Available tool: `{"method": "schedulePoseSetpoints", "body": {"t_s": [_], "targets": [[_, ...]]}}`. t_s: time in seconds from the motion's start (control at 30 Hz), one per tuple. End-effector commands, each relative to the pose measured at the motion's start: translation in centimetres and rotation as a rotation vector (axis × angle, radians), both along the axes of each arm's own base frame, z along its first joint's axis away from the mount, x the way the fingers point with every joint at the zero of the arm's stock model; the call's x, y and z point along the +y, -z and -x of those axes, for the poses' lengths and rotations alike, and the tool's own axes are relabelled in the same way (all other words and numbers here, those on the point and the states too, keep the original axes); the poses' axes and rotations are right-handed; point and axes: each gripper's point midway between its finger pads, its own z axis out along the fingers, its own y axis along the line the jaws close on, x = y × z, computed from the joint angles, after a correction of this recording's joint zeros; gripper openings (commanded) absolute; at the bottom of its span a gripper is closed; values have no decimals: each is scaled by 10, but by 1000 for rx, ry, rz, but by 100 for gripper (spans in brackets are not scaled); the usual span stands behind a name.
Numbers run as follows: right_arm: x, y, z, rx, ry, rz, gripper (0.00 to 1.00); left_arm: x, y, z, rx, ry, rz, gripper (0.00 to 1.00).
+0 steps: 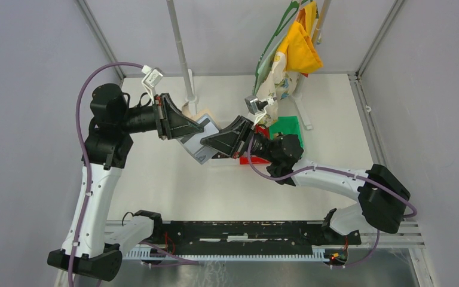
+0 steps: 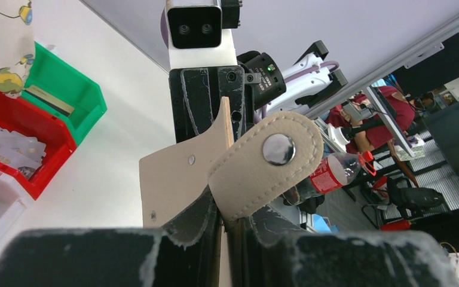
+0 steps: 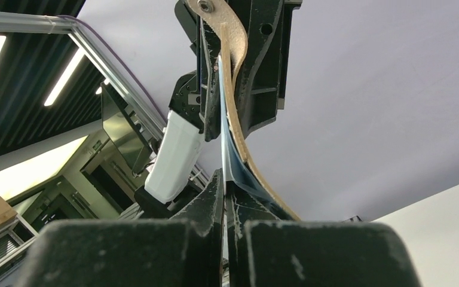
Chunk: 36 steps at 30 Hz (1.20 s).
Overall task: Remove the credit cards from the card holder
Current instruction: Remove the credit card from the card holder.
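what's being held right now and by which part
the holder, by the left hand: it pinches its tan edge by the strap tab, right hand pinches a card in the holder.

Wht table (image 1: 173, 185), grey walls (image 1: 24, 72)

- You are looking at the card holder (image 2: 179, 179) showing a matt, tan, leather-like skin.
- Its strap tab (image 2: 245, 179) is carrying raised stitching around a shiny metal snap (image 2: 278, 148).
- The left gripper (image 2: 223, 212) is showing black plastic, scuffed pale along the edges.
- The red bin (image 2: 48, 161) and green bin (image 2: 83, 110) are gleaming like glossy plastic.
- The yellow cloth (image 1: 303, 45) is hanging soft and matt.
- The table (image 1: 215, 191) is looking smooth, white and matt.
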Motion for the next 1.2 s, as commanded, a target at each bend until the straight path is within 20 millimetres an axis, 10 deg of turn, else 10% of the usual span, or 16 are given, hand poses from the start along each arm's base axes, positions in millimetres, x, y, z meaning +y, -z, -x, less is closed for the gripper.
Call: {"method": "schedulePoseSetpoints", "body": {"t_s": [0.0, 0.5, 0.77, 1.17], "targets": [[-18, -23, 7, -52, 27, -88, 0, 1, -24, 20, -35, 80, 44, 20], [-25, -19, 15, -67, 26, -93, 2, 2, -36, 24, -51, 88, 63, 5], [-29, -29, 21, -93, 9, -126, 32, 2, -39, 21, -43, 77, 67, 2], [-41, -40, 28, -120, 8, -194, 8, 1, -46, 22, -39, 78, 77, 2]]}}
